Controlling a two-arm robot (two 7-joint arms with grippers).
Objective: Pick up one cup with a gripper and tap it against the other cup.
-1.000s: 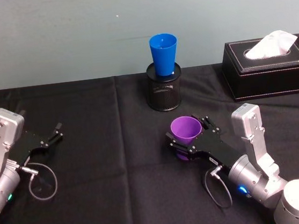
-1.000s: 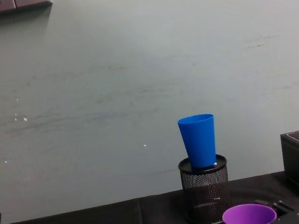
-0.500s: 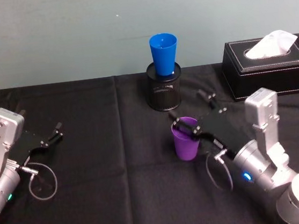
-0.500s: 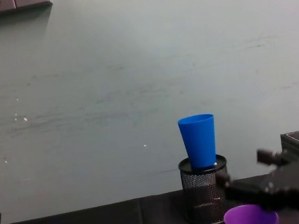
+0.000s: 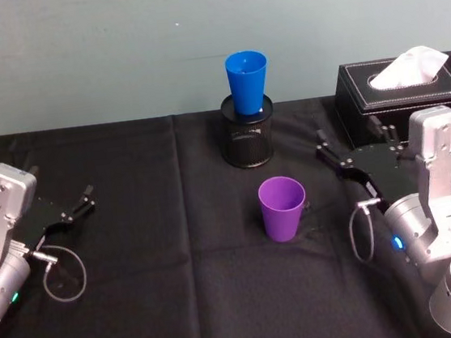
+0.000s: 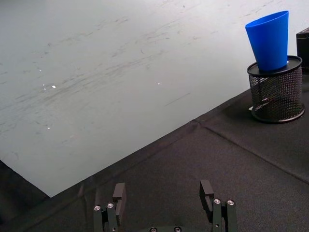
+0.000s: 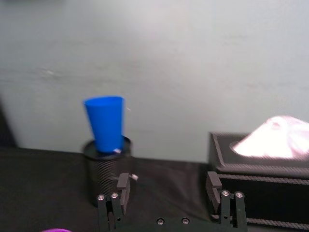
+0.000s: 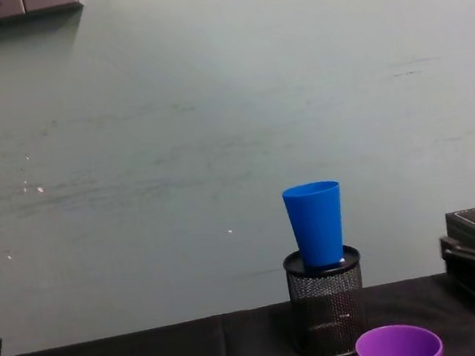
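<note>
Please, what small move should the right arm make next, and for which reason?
Probably it should draw the right claw back to rest, away from the purple cup, as it has let the cup go. The claw is open and holds nothing, and it sits apart from the cup, on the tissue box side. The purple cup stands upright on the table; the blue cup rests on the mesh pen holder.

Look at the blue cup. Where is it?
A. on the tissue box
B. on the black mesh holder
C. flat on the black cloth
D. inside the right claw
B: the blue cup stands upright on the flat top of the black mesh holder, behind the purple cup.
</note>
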